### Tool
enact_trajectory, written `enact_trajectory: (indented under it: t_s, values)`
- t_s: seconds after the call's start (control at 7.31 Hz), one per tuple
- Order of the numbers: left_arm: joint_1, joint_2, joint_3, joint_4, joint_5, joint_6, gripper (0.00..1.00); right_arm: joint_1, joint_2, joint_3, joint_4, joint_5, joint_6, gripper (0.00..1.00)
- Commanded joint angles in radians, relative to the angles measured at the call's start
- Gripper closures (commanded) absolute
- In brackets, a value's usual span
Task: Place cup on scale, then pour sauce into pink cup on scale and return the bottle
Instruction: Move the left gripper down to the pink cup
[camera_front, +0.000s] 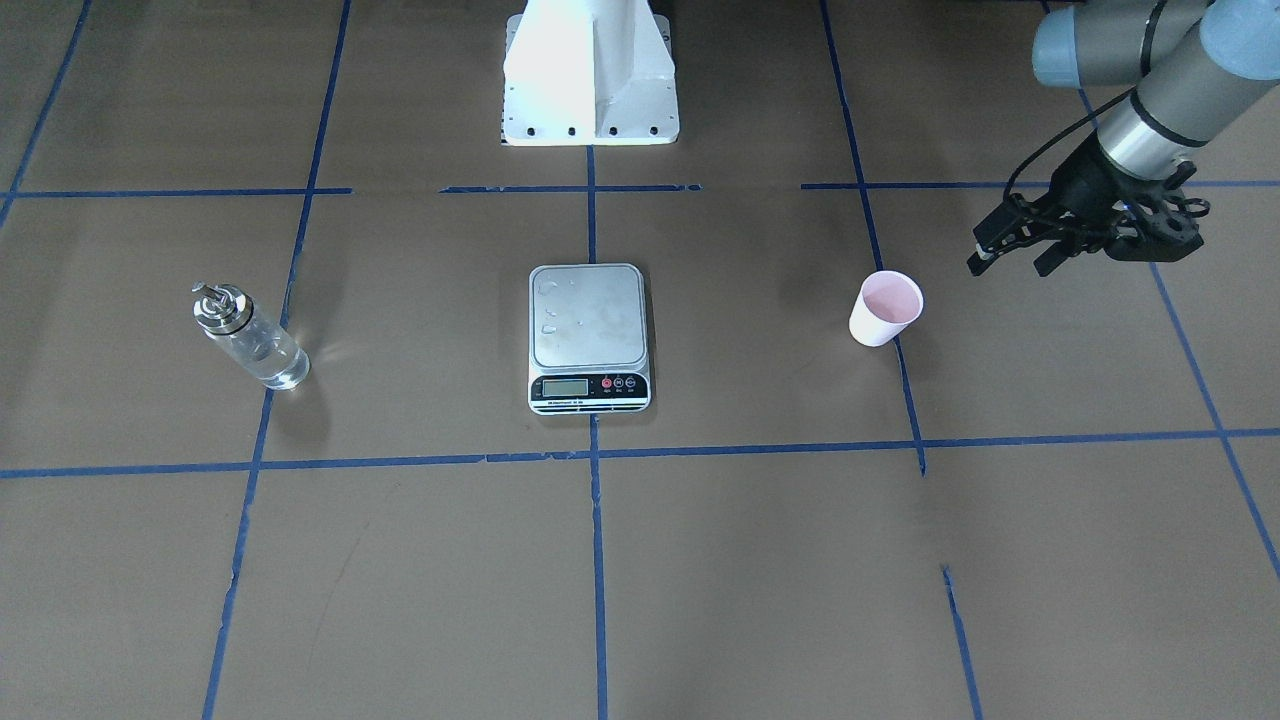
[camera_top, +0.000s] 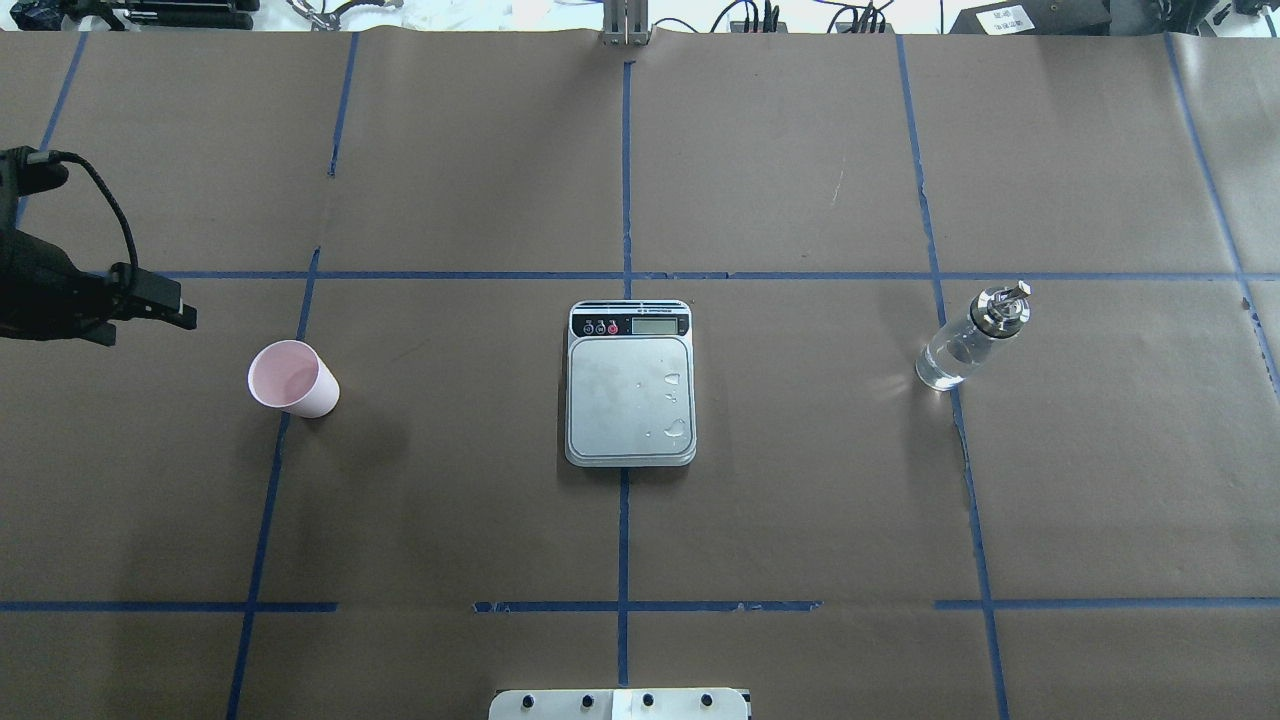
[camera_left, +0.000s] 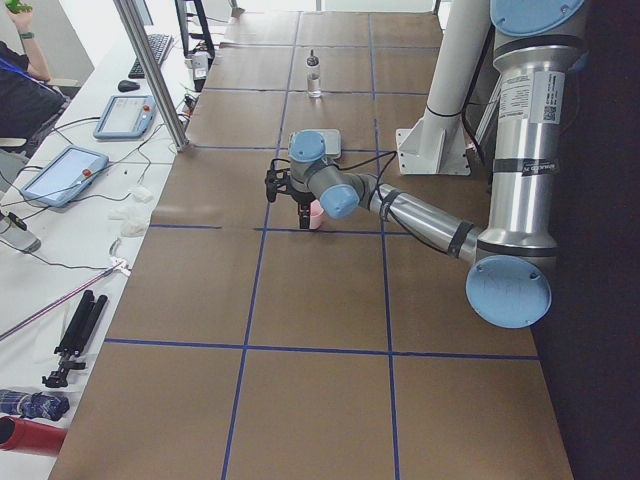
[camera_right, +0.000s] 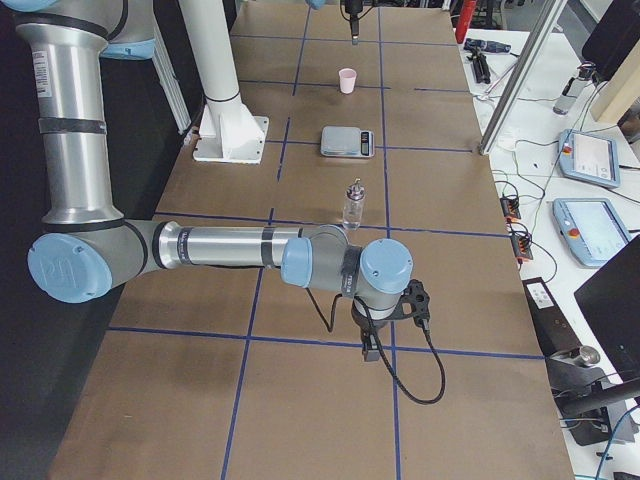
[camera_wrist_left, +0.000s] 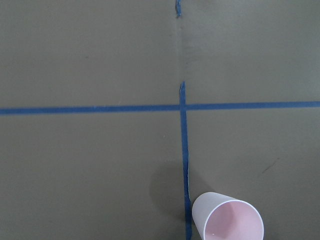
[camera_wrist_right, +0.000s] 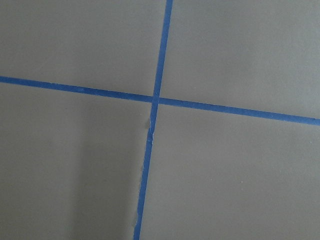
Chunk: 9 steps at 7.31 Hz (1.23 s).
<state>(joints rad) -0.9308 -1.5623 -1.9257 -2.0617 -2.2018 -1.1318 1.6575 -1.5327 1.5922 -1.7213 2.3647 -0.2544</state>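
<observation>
The pale pink cup (camera_front: 886, 308) stands upright on the brown table, also in the overhead view (camera_top: 292, 379) and at the lower edge of the left wrist view (camera_wrist_left: 228, 220). My left gripper (camera_front: 1010, 266) hovers open and empty a short way outboard of the cup, apart from it. The scale (camera_front: 588, 316) sits at the table's middle with nothing on its platform but a few droplets. The clear glass bottle (camera_front: 250, 336) with its metal spout stands upright on my right side (camera_top: 970, 337). My right gripper (camera_right: 370, 345) shows only in the exterior right view, nearer the camera than the bottle; I cannot tell whether it is open or shut.
The white robot base (camera_front: 590, 80) stands behind the scale. Blue tape lines (camera_top: 624, 275) grid the brown paper. A side bench with tablets (camera_left: 62, 175) and cables runs along the table's far edge.
</observation>
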Motion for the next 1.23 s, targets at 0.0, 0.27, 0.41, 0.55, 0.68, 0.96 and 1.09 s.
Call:
enact_trajectory:
  t_s: [0.0, 0.27, 0.41, 0.55, 0.68, 0.96, 1.09]
  values:
    - [0.125, -0.024, 0.024, -0.064, 0.094, -0.155, 0.0, -0.002, 0.0, 0.002, 0.0, -0.002, 0.0, 0.0]
    - [0.125, -0.062, 0.086, -0.064, 0.097, -0.146, 0.0, -0.002, -0.001, 0.002, 0.0, 0.001, 0.0, 0.0]
    - [0.125, -0.071, 0.108, -0.067, 0.097, -0.145, 0.0, -0.002, -0.001, 0.002, 0.0, 0.001, 0.001, 0.0]
    - [0.125, -0.078, 0.111, -0.064, 0.099, -0.145, 0.01, -0.002, -0.001, 0.002, 0.0, 0.001, 0.001, 0.0]
    - [0.125, -0.081, 0.119, -0.064, 0.099, -0.145, 0.01, -0.002, 0.0, 0.002, 0.0, 0.001, 0.001, 0.0]
    - [0.127, -0.079, 0.123, -0.066, 0.099, -0.145, 0.03, -0.002, 0.0, 0.002, 0.0, 0.001, 0.001, 0.0]
    - [0.127, -0.079, 0.122, -0.066, 0.099, -0.143, 0.06, -0.002, 0.0, 0.002, 0.0, 0.001, 0.001, 0.0]
